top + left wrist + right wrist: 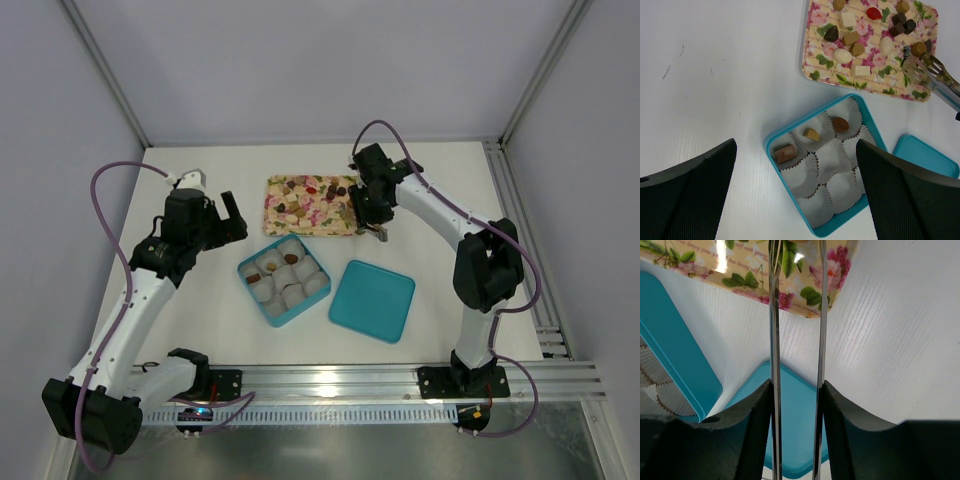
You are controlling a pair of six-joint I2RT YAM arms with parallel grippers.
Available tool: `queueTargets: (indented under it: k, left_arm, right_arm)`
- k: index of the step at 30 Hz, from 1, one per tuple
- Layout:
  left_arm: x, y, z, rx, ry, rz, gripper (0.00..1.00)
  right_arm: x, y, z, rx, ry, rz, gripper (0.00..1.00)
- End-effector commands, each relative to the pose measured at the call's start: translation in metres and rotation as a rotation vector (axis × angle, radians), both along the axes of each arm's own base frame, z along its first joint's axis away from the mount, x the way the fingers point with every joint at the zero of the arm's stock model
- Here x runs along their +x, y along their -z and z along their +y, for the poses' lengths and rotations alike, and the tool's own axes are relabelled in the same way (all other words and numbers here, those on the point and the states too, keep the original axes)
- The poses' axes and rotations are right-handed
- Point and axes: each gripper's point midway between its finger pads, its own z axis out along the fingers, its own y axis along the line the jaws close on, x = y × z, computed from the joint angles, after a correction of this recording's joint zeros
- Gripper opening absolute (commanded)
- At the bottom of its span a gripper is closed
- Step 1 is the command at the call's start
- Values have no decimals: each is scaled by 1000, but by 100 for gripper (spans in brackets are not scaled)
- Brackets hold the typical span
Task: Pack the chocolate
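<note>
Several small chocolates (850, 38) in brown, tan, white and red lie on a flowered tray (275, 186), also seen in the left wrist view (810, 65). Three chocolates (785, 152) sit in white paper cups in the open teal box (245, 268), whose rim also shows in the left wrist view (771, 145). My right gripper (364, 212) is shut on metal tongs (932, 75). The open tong tips hover over the tray's right end beside a brown chocolate (918, 48). In the right wrist view the gripper (796, 385) clamps the tong arms (773, 340). My left gripper (226, 217) is open and empty, above the box's left side (796, 145).
The teal lid (372, 300) lies flat on the table to the right of the box, below my right gripper; it also shows in the right wrist view (796, 440). The tray's corner (805, 295) is under the tongs. White walls and frame posts enclose the table.
</note>
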Motion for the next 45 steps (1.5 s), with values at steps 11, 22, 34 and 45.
queueTargets:
  k: [11,22,34,45]
  left_arm:
    - [0,-5,1,10,6,-26,100]
    - [1,-4,1,10,6,-24,100]
    - [1,-4,1,8,6,-24,100]
    - [1,-4,1,10,6,-26,100]
  right_arm:
    - [6,-17,6,74,-23,-38,40]
    - [7,-23,2,80,-16,-49,37]
    - [4,-41,0,95,-16,-83,36]
    - [3,-48,2,110,-19,-96,36]
